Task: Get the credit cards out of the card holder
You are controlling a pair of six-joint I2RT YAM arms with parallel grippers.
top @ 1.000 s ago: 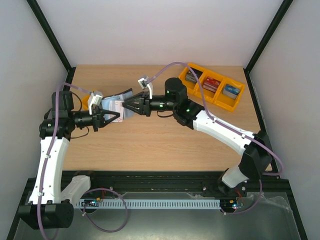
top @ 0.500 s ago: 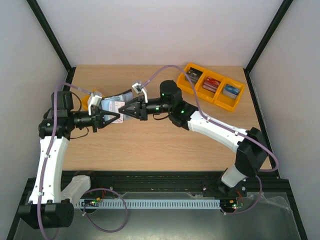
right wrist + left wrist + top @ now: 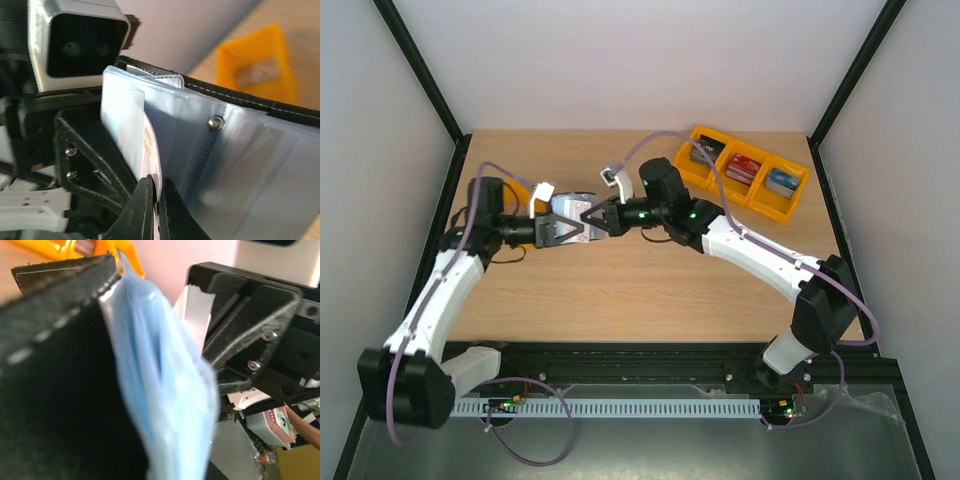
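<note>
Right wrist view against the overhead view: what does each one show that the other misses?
Only the right wrist view: the right tool shut on a pale credit card at the clear pockets, plus their snap stud. Only the overhead view: the whole left arm and right arm, the table, three card stacks. Both: the black card holder held by the left tool, and the yellow tray.

The card holder [image 3: 570, 203] is boxed in: the left claw [image 3: 565, 232] grips it from its left, and the right claw [image 3: 586, 216], pinched on a credit card [image 3: 151, 155], blocks its right. In front of the holder the bench [image 3: 620, 290] lies open; far to its right stands a yellow tray [image 3: 782, 212].
</note>
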